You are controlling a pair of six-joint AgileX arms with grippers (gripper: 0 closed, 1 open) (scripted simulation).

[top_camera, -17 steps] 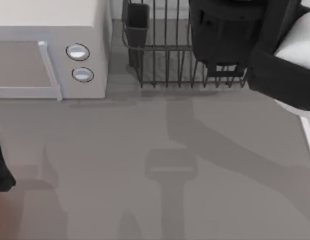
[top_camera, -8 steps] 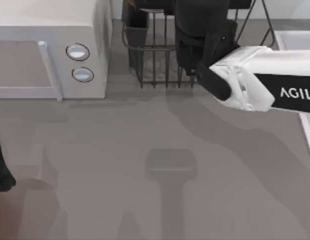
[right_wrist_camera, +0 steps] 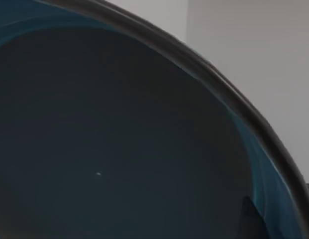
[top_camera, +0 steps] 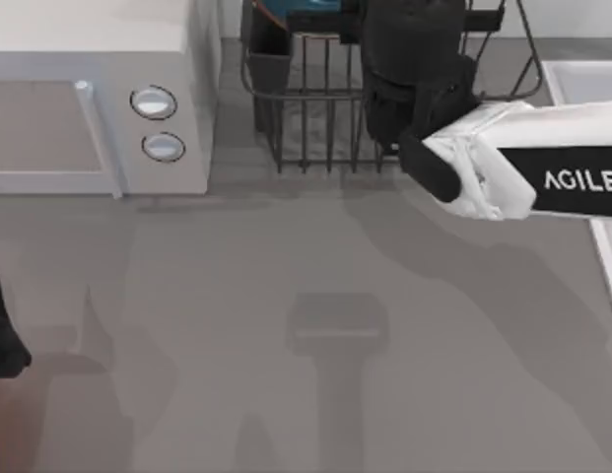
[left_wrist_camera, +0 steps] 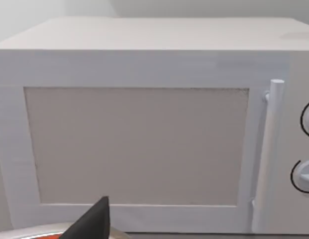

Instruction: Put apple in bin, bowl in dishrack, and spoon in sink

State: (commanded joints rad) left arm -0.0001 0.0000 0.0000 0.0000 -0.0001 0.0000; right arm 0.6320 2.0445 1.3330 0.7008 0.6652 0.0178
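My right arm (top_camera: 503, 172) reaches in from the right, and its dark gripper (top_camera: 409, 44) hangs over the dishrack (top_camera: 306, 108), a dark wire rack with a square cup at its left corner. A sliver of the blue-teal bowl (top_camera: 286, 14) shows at the rack's far edge. In the right wrist view the bowl (right_wrist_camera: 109, 144) sits very close, its dark inside and rim in sight, with one fingertip (right_wrist_camera: 251, 219) against it. The sink's white rim (top_camera: 572, 74) lies at the right edge. The apple and spoon are out of view.
A white box with two round knobs (top_camera: 99, 99) stands at the back left and also faces the left wrist camera (left_wrist_camera: 139, 124). My left arm (top_camera: 2, 340) is parked at the left edge. One dark fingertip (left_wrist_camera: 92, 221) shows above a pale rim with a red-orange strip (left_wrist_camera: 40, 232).
The right arm has come down from close under the camera to the dishrack, then shifted slightly right. The bowl's teal edge now shows at the rack's far side. The left arm has not moved.
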